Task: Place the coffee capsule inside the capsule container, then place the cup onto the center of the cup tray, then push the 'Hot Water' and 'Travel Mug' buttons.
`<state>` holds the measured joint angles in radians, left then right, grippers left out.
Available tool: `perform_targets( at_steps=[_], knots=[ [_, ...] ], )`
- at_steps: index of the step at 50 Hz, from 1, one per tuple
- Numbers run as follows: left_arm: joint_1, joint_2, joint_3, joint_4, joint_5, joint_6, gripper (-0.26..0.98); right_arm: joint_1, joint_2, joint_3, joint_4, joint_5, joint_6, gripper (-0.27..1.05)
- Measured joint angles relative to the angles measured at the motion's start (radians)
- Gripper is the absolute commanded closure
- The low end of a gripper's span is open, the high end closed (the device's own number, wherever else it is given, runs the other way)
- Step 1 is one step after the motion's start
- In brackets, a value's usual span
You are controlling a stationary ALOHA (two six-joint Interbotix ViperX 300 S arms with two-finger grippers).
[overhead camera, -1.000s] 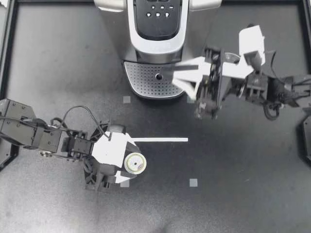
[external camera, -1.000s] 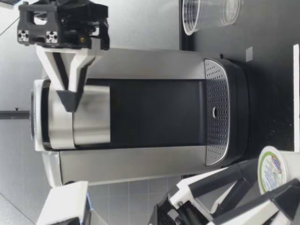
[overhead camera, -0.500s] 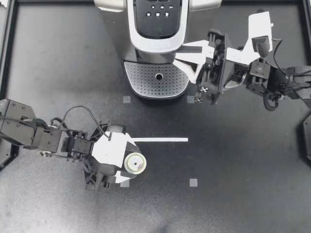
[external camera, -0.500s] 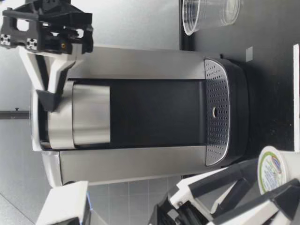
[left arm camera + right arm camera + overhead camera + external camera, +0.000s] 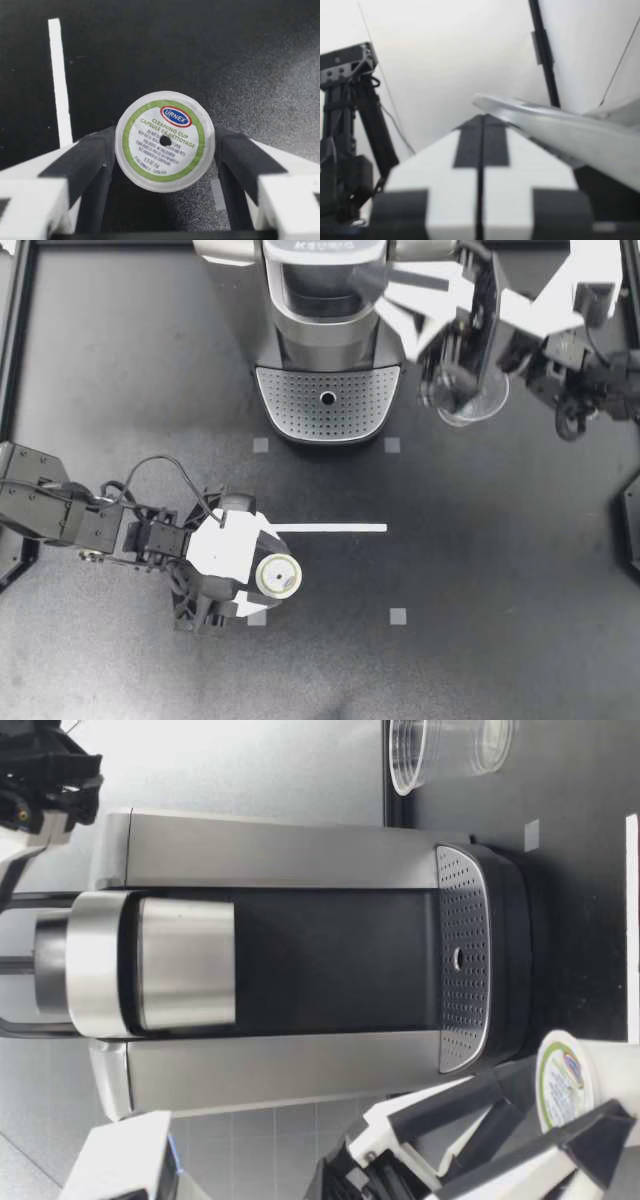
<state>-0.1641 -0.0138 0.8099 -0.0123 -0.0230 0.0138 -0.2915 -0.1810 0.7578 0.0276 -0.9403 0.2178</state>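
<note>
Gripping the capsule: the left gripper (image 5: 268,580) sits low over the near part of the dark surface (image 5: 500,590). Its fingers (image 5: 92,157) are clamped on the coffee capsule (image 5: 277,576) from two sides.
Coffee capsule: a small round pod (image 5: 165,141) with a white foil top ringed in green, facing up. It is well apart from the coffee machine (image 5: 325,340). Whether its base touches the surface cannot be told.
Right gripper: the right gripper (image 5: 385,292) is raised beside the top of the coffee machine, on the machine's right side. Its fingers (image 5: 467,145) are pressed together with nothing between them. In the right wrist view a silver edge of the machine crosses just ahead of the fingertips; contact cannot be told.
Coffee machine: silver and black, standing at the far edge of the surface, with its lid (image 5: 320,270) lifted open.
Cup: a clear plastic cup (image 5: 468,400) stands upright on the surface just beside the machine, under the right arm and off the cup tray.
Cup tray: a perforated silver plate (image 5: 300,405) at the foot of the machine, facing the near side.
Tape line: a white tape line (image 5: 335,528) lies flat on the surface, between the machine and the capsule, one end near the left gripper.
</note>
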Motion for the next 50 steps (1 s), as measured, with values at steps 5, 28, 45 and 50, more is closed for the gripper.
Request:
perform_targets(
  at_steps=[5, 28, 45, 50],
  knots=[
    [0.0, 0.002, 0.0, -0.002, 0.0, 0.002, 0.3, -0.015, 0.005, -0.017, -0.002, 0.017, 0.0, 0.75],
    [0.0, 0.0, 0.002, -0.002, 0.0, 0.002, 0.3, -0.146, 0.017, -0.101, -0.003, 0.124, -0.003, 0.75],
    [0.0, 0.0, -0.002, -0.002, 0.0, 0.002, 0.3, -0.212, 0.048, -0.141, -0.006, 0.161, 0.0, 0.75],
    [0.0, 0.0, -0.006, -0.002, 0.002, 0.002, 0.3, -0.225, 0.052, -0.146, -0.006, 0.166, 0.0, 0.75]
  ],
)
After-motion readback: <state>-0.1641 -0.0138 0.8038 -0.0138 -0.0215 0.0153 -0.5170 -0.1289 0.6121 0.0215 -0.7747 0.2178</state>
